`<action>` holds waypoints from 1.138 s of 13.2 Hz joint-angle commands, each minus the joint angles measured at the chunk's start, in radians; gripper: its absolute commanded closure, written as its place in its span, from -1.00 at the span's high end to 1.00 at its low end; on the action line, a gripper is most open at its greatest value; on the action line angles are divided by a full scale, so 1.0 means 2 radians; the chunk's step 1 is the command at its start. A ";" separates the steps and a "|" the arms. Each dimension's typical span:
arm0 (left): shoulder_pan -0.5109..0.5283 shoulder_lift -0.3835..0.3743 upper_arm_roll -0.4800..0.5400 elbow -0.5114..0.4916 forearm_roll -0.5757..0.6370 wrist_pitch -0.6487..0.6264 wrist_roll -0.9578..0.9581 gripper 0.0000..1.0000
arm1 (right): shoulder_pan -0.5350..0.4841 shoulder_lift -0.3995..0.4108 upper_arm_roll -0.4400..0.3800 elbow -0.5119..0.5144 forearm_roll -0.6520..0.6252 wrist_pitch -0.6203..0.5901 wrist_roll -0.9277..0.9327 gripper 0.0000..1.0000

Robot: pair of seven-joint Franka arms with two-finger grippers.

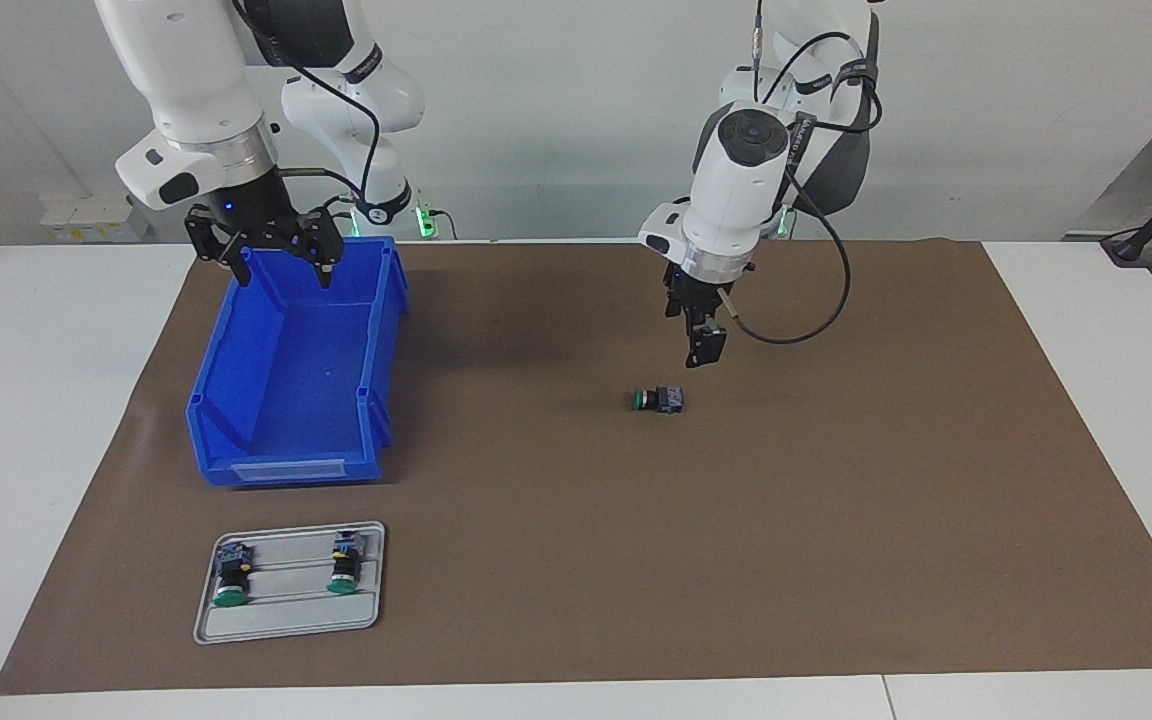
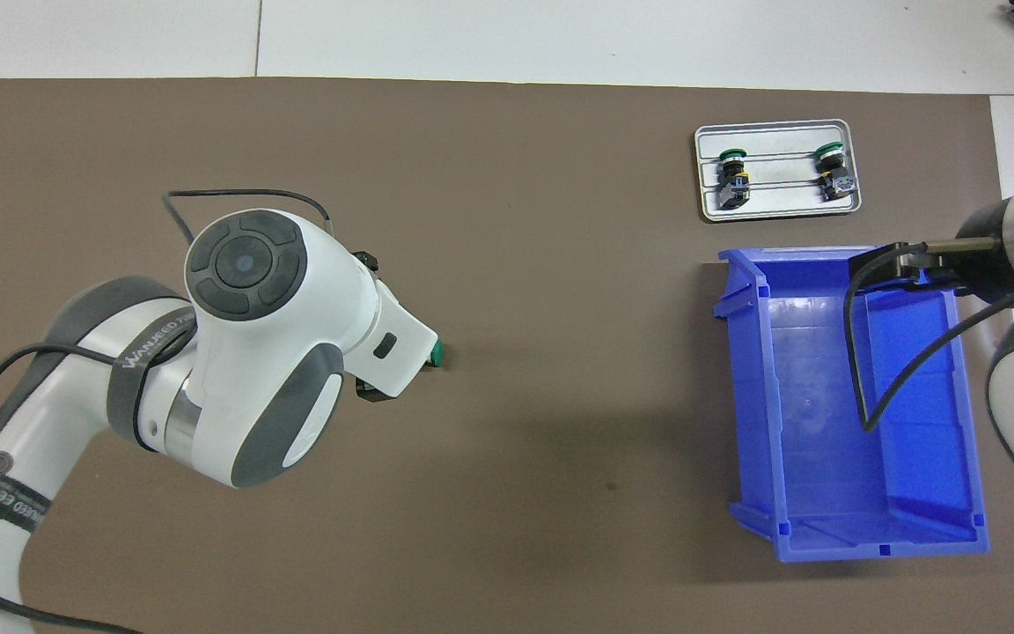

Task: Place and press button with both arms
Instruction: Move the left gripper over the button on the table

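Observation:
One button lies on its side on the brown mat near the table's middle, its green cap toward the right arm's end. My left gripper hangs open well above it, points down, holds nothing and does not touch it. In the overhead view the left wrist covers the button except its green cap. My right gripper waits open and empty over the blue bin, at the end nearer the tray.
A grey tray lies on the mat farther from the robots than the bin, with two more green-capped buttons on it. The overhead view shows the tray and the bin, which holds nothing.

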 commanded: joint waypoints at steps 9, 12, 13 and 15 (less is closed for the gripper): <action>-0.042 0.054 0.012 -0.065 0.003 0.107 0.028 0.95 | -0.009 -0.011 0.005 -0.012 0.012 0.000 -0.010 1.00; -0.044 0.090 0.011 -0.066 0.044 0.144 -0.009 0.95 | -0.009 -0.011 0.005 -0.013 0.012 0.000 -0.010 1.00; -0.044 0.096 0.011 -0.066 0.044 0.154 -0.012 0.95 | -0.009 -0.011 0.005 -0.012 0.012 0.000 -0.010 1.00; -0.044 0.099 0.011 -0.065 0.044 0.159 -0.013 0.95 | -0.009 -0.011 0.005 -0.012 0.012 0.000 -0.010 1.00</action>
